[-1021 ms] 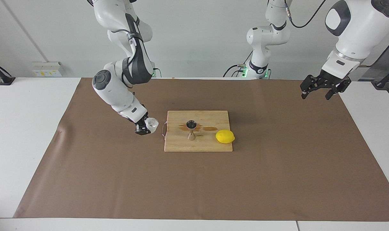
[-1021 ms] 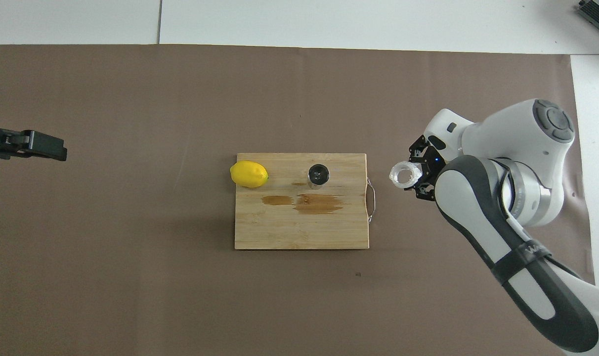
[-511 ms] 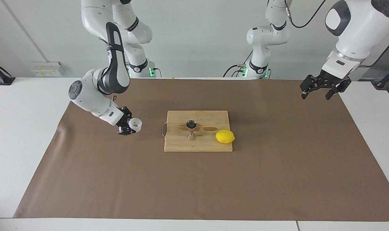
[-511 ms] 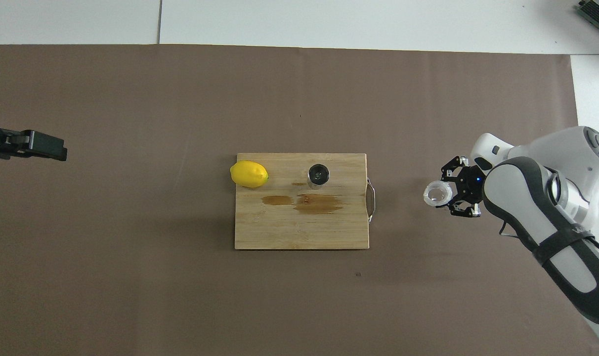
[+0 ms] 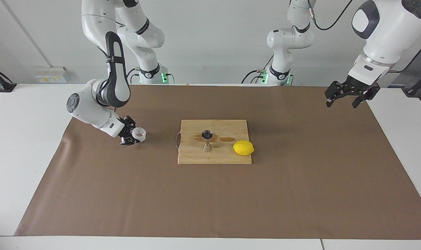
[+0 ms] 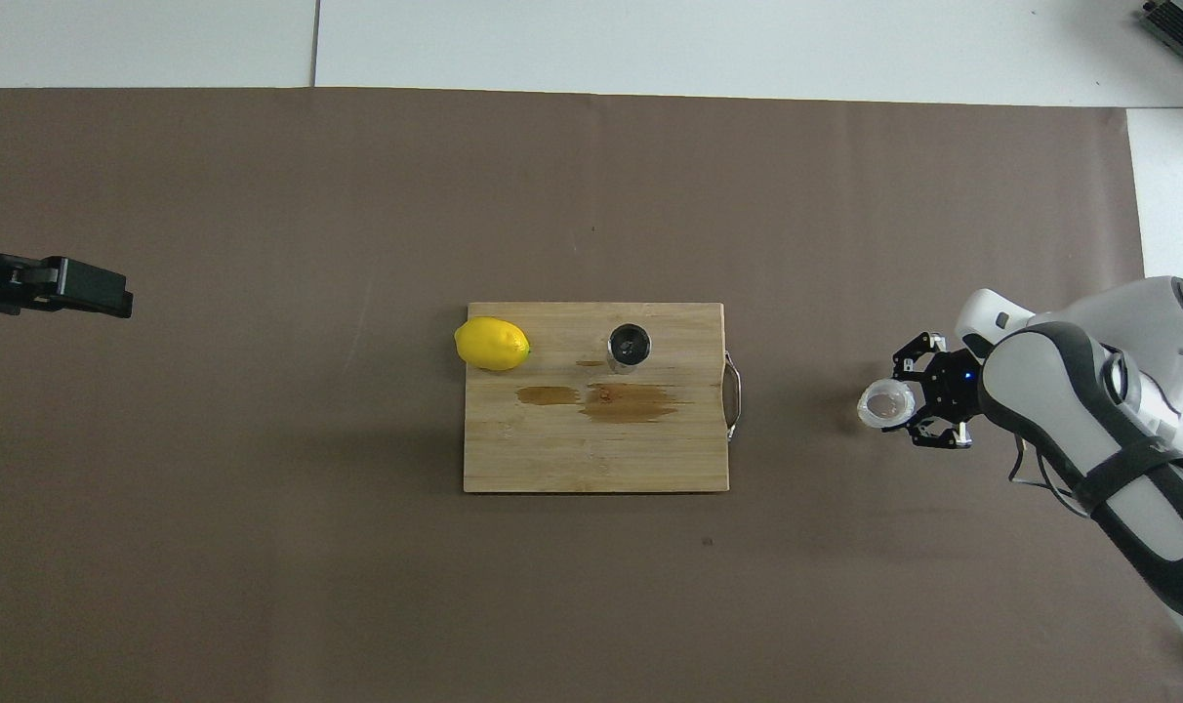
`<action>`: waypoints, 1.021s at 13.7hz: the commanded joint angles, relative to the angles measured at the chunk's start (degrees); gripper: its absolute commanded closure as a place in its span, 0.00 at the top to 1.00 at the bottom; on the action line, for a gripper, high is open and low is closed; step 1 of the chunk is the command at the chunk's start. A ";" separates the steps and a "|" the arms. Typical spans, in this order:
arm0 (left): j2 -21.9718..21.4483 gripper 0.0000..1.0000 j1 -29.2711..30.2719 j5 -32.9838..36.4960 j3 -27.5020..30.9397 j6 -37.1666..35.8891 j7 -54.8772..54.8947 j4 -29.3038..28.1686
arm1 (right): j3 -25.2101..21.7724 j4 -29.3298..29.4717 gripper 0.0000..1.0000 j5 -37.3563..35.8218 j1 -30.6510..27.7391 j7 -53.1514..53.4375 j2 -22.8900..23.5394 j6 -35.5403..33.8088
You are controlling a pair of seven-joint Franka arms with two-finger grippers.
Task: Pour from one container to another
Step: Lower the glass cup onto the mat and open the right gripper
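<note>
The translucent whitish cup (image 5: 139, 133) (image 6: 885, 404) stands upright, low at the brown mat, toward the right arm's end of the table and apart from the board. My right gripper (image 5: 133, 136) (image 6: 910, 402) is shut on the cup from the side. Whether the cup rests on the mat I cannot tell. The steel jigger (image 5: 206, 140) (image 6: 629, 348) stands upright on the wooden cutting board (image 5: 196, 158) (image 6: 552, 459), with brown wet patches beside it. My left gripper (image 5: 346, 98) (image 6: 84, 289) waits open, raised over the mat's edge at the left arm's end.
A yellow lemon (image 5: 243, 148) (image 6: 492, 344) lies on the board, beside the jigger toward the left arm's end. The board's metal handle (image 5: 177, 139) (image 6: 734, 394) points toward the cup. Brown mat (image 5: 210, 201) covers the table.
My right gripper has carried the cup away from the board toward the right arm's end and lowered it to the mat. The left arm has not moved.
</note>
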 commanded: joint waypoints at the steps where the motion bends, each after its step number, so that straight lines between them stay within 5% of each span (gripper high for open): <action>1: -1.29 1.00 -0.29 -0.03 0.19 0.91 0.03 -1.25 | 0.75 -1.04 1.00 1.94 -1.40 -2.14 -0.51 0.61; 8: -1.20 1.00 -0.29 -0.03 0.19 0.91 -0.05 -1.25 | 0.49 0.71 1.00 1.76 -3.42 0.74 -6.91 -1.42; 14: -1.29 1.00 -0.29 -0.03 0.19 0.91 -0.05 -1.25 | 1.10 4.92 1.00 -3.74 -0.80 26.01 -15.53 -4.66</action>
